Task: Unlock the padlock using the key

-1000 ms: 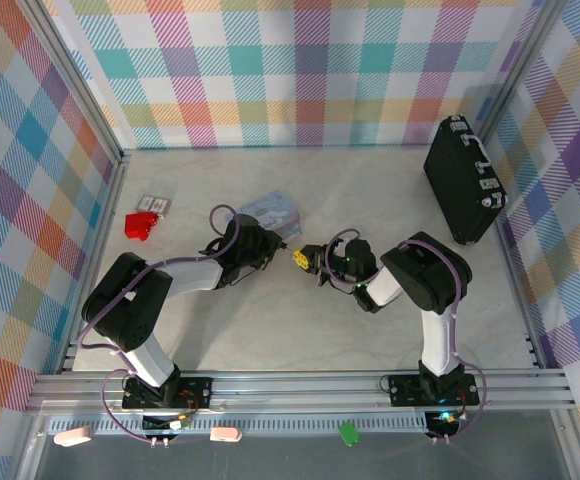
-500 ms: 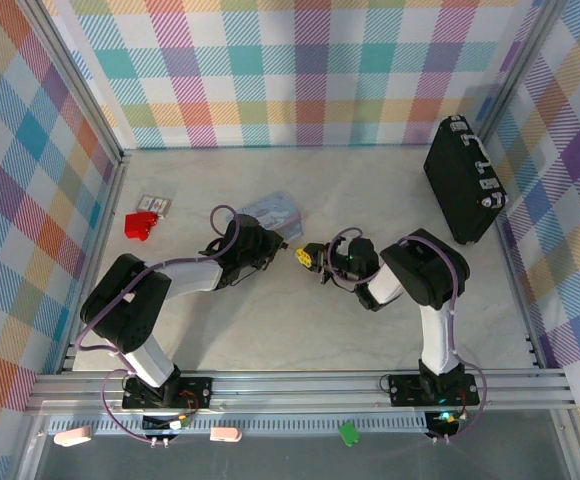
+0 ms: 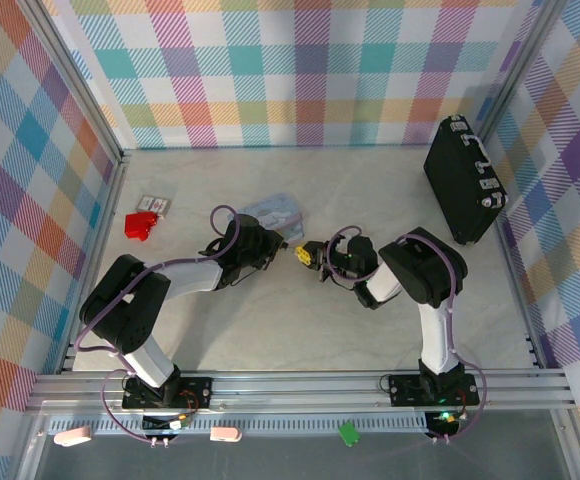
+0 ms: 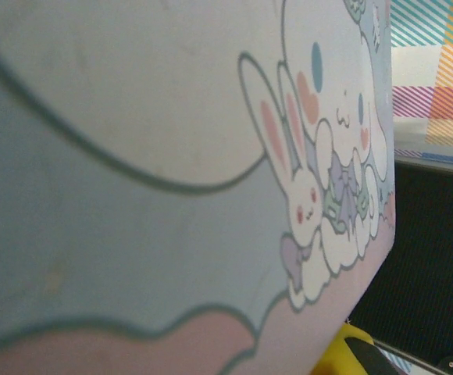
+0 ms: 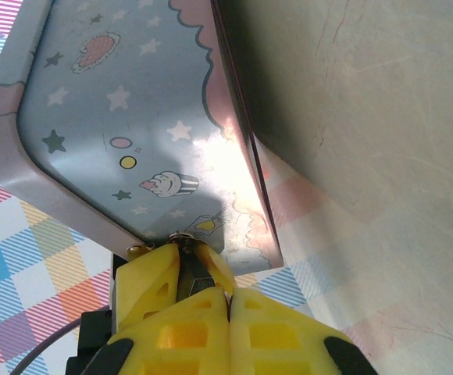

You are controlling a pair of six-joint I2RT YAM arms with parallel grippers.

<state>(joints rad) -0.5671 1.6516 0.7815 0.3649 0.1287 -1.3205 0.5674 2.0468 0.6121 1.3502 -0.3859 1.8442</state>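
The pastel cartoon tin (image 3: 273, 209) lies mid-table between both arms. In the right wrist view my left gripper has its yellow fingers (image 5: 144, 277) shut on the small black padlock (image 5: 187, 275). The padlock's silvery shackle (image 5: 181, 237) sits against the tin's (image 5: 133, 117) front edge, at its clasp. From above, the right gripper (image 3: 302, 256) is just right of the tin's near corner. My left gripper (image 3: 273, 243) is pressed close to the tin from the left. The left wrist view has the tin's bunny-printed lid (image 4: 172, 195) right in front of it, and its fingers are hidden. The key is hidden.
A large black case with silver latches (image 3: 463, 180) leans at the back right wall. A red plastic item (image 3: 140, 224) and a small packet (image 3: 154, 203) lie at the far left. Checked walls enclose the table on three sides.
My right gripper has moved slightly. The left arm and the tin have barely moved.
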